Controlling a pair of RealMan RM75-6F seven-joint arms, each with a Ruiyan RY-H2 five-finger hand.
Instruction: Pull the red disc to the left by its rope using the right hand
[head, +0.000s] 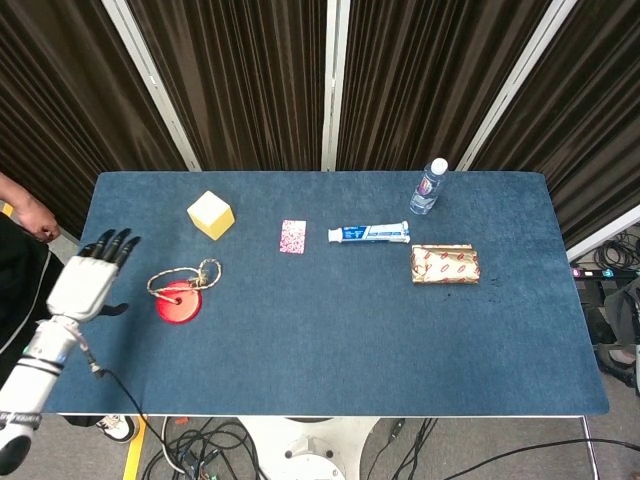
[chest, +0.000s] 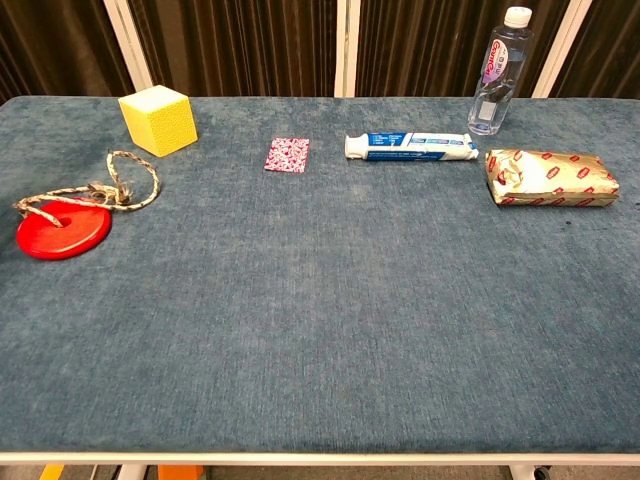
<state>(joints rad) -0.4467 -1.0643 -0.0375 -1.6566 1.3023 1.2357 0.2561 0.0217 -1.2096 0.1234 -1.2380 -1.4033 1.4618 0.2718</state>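
Note:
The red disc (head: 178, 303) lies flat near the table's left end, also seen in the chest view as the disc (chest: 63, 229). Its braided rope (head: 186, 277) lies loose in a loop over and behind the disc, and the chest view shows the same rope (chest: 112, 190) slack on the cloth. My left hand (head: 94, 277) hovers left of the disc with its fingers spread, holding nothing and apart from the rope. It is outside the chest view. My right hand shows in neither view.
A yellow cube (head: 210, 214) stands behind the disc. Further right lie a pink patterned card (head: 292, 237), a toothpaste tube (head: 369, 233), a gold-wrapped packet (head: 445, 264) and an upright water bottle (head: 428, 186). A person's hand (head: 27, 214) is at the far left edge.

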